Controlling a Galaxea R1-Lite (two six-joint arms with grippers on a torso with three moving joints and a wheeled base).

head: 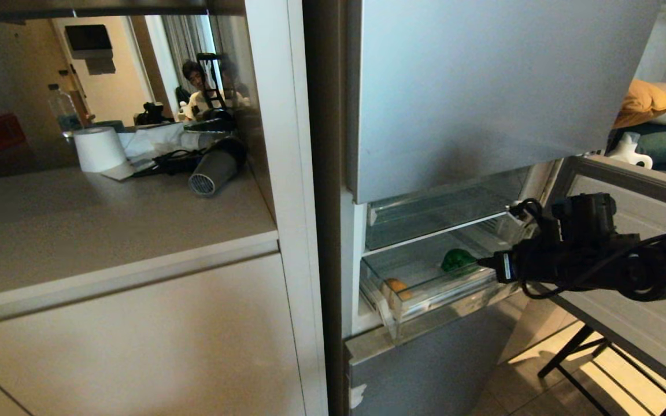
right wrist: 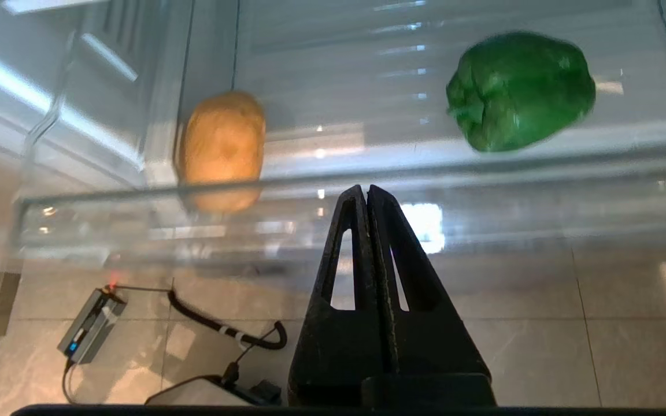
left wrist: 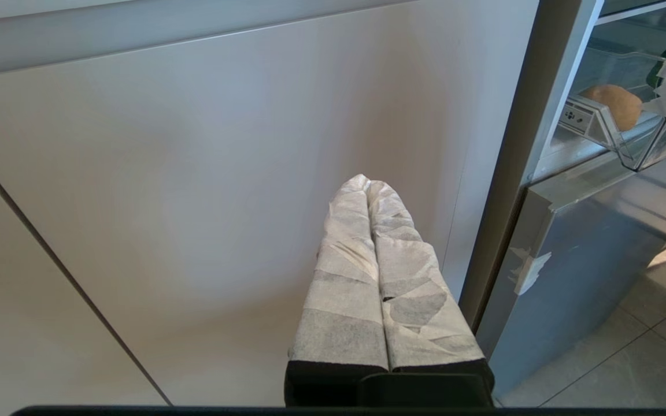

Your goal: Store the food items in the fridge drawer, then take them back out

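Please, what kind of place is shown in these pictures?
Most likely a home kitchen, or a mock-up of one: a silver-grey fridge stands open with a clear drawer holding a pepper and a potato, beside a counter with plain cabinets.

Potato (head: 396,287) and pepper (head: 456,259) lie apart (potato left) in the drawer (head: 425,300).

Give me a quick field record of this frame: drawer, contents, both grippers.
drawer: fridge drawer pulled out, clear front facing out
contents: green bell pepper and potato inside, lying apart
right gripper: shut, empty, at the drawer's front edge, between the two items
left gripper: shut, empty, parked facing the white cabinet front beside the fridge
counter: paper roll and hair dryer
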